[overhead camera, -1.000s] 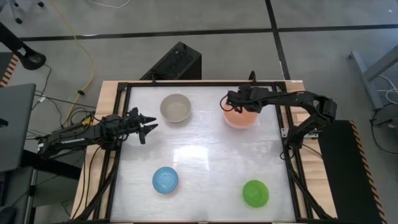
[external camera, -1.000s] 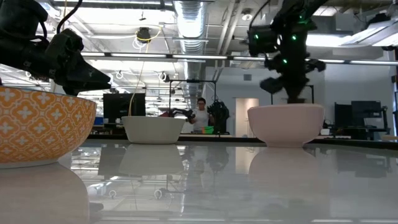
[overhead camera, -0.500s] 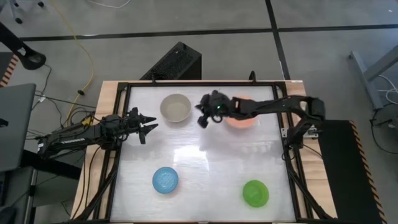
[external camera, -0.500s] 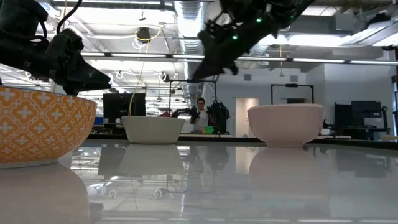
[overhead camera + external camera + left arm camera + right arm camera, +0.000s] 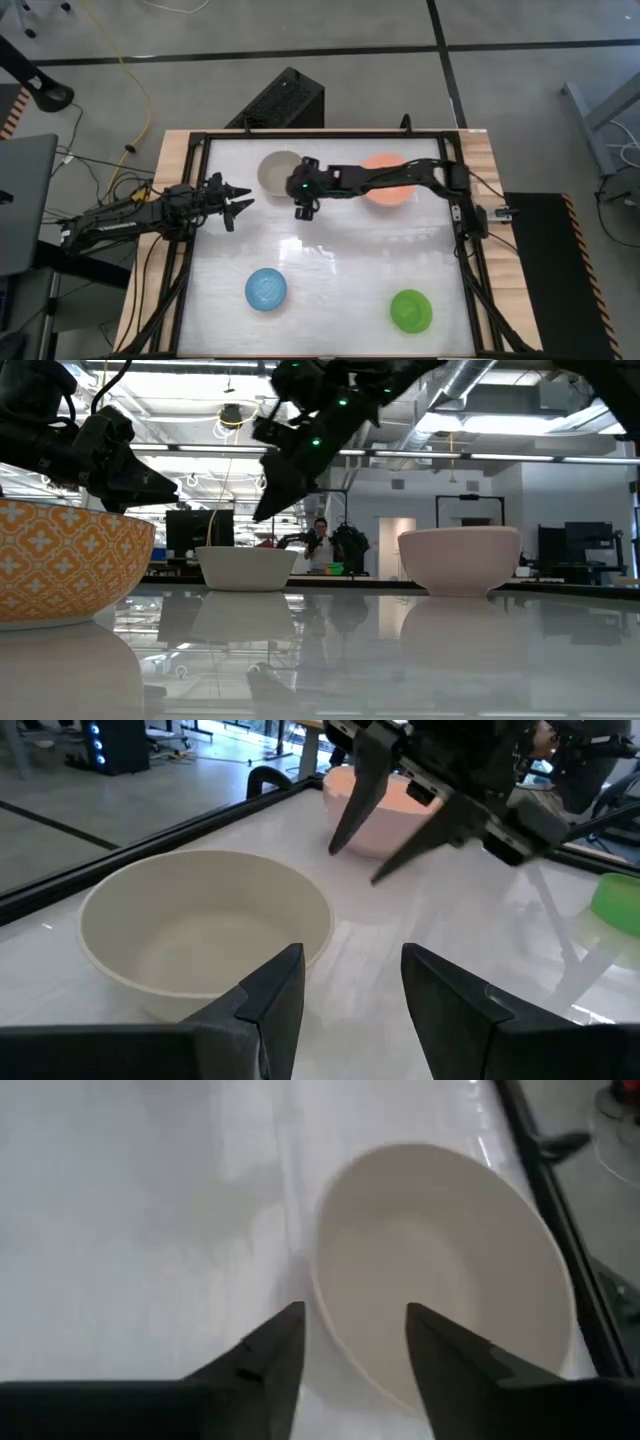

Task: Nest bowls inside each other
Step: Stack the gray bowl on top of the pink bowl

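Note:
The beige-grey bowl [image 5: 283,172] stands upright on its base at the far left of the white table. My right gripper [image 5: 303,208] hovers open just beside it on its near-right side, fingers slanting down, nothing between them; in the left wrist view it [image 5: 355,863] hangs between this bowl [image 5: 200,930] and the salmon-pink bowl [image 5: 385,190]. The beige bowl [image 5: 440,1270] fills the right wrist view beyond the open fingers. The blue bowl [image 5: 266,289] and the green bowl [image 5: 411,310] sit near the front. My left gripper [image 5: 240,205] waits open at the left edge.
A black frame [image 5: 200,140] rims the table. The right arm [image 5: 400,178] stretches across the far side over the salmon-pink bowl. In the low view a bowl with an orange pattern outside [image 5: 60,560] stands close to the camera. A person stands far off in the room.
My right gripper has left the salmon-pink bowl and swept toward the table's left edge, ending beside the beige-grey bowl. On the way it has rolled and tipped from pointing down to slanting, and its fingers have opened. The bowls have kept their places.

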Controlling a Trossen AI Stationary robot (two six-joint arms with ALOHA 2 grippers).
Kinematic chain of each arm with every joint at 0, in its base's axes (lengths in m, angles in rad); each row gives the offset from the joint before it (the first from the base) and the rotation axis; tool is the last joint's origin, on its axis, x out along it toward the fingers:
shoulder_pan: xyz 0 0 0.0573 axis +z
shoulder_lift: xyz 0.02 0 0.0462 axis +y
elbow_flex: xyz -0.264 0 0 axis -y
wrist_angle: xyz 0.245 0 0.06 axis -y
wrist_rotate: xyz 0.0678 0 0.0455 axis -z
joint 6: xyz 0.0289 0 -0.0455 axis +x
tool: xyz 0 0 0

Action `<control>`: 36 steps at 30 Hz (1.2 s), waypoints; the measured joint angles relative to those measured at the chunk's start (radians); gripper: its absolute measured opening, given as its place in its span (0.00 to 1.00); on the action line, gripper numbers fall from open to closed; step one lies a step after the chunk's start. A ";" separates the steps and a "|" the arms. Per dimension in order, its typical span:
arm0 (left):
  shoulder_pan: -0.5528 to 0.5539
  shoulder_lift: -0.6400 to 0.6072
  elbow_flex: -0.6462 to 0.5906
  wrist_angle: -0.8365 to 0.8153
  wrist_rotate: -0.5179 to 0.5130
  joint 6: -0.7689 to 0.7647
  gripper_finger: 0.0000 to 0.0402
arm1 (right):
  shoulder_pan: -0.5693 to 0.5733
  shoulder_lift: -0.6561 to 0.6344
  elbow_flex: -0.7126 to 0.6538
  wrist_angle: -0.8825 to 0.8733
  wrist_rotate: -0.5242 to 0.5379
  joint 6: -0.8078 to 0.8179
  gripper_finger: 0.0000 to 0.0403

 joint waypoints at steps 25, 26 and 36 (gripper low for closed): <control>0.000 0.000 0.000 -0.001 -0.004 0.022 0.39 | -0.023 0.309 0.313 -0.214 0.042 -0.234 0.18; 0.000 0.000 0.000 -0.001 -0.005 0.026 0.39 | -0.020 0.305 0.313 -0.219 0.053 -0.248 0.10; 0.000 0.000 0.000 0.001 -0.006 0.027 0.39 | 0.024 0.164 0.353 -0.505 0.067 -0.151 0.02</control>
